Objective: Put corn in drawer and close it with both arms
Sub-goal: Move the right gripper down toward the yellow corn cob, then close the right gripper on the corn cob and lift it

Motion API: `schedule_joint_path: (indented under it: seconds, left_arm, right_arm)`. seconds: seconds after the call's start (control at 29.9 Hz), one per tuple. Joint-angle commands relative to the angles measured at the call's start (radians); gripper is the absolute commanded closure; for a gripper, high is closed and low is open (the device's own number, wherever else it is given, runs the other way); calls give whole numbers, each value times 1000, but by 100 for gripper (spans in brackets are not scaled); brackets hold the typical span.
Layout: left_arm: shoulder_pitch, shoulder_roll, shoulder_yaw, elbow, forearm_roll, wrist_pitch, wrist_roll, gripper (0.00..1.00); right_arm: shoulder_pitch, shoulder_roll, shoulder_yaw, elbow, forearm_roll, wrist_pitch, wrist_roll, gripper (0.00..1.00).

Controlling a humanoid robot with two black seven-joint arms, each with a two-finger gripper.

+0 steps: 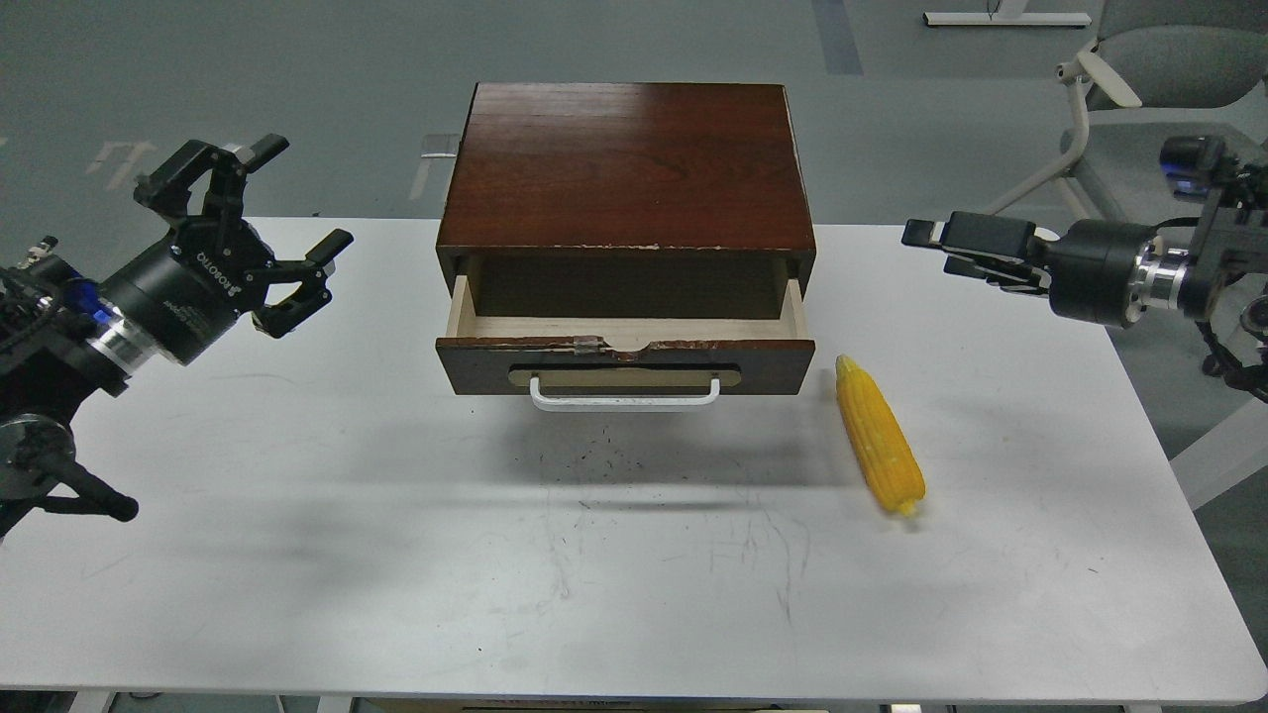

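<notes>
The corn (880,436) lies on the white table (396,515), just right of the drawer's front corner, tapered tip toward the cabinet and pale stub toward me. The drawer (624,358) is pulled partly out of the dark wood cabinet (624,163); the part of its pale inside that shows is empty, and its white bar handle (624,398) faces me. My left gripper (302,193) is open and empty, held above the table left of the cabinet. My right gripper (931,250) is seen side-on with its fingers apart, empty, above the table's far right and up-right of the corn.
A grey office chair (1149,59) stands beyond the table's far right corner, behind my right arm. The cabinet sits at the table's far middle. Black scuff marks dot the table in front of the drawer.
</notes>
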Motion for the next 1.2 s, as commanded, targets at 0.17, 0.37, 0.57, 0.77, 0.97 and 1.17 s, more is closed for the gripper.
schedule_joint_path:
  seconds: [0.17, 0.37, 0.57, 0.77, 0.97, 1.17]
  left_arm:
    - [0, -2, -1, 0, 2, 0, 0, 1]
    - [0, 0, 0, 0, 2, 0, 0, 1]
    - [0, 0, 0, 0, 2, 0, 1, 1]
    - [-1, 3, -1, 0, 2, 0, 1, 1]
    - [0, 3, -1, 0, 2, 0, 1, 1]
    - [0, 3, 0, 0, 2, 0, 1, 1]
  right_arm:
    - [12, 85, -159, -40, -153, 0, 0, 0]
    - [11, 135, -210, -91, -156, 0, 0, 0]
    - [11, 181, -247, -140, -156, 0, 0, 0]
    - [12, 207, -278, -160, -156, 0, 0, 0]
    - [14, 207, -311, -163, -158, 0, 0, 2]
    - [11, 214, -320, -162, -158, 0, 0, 7]
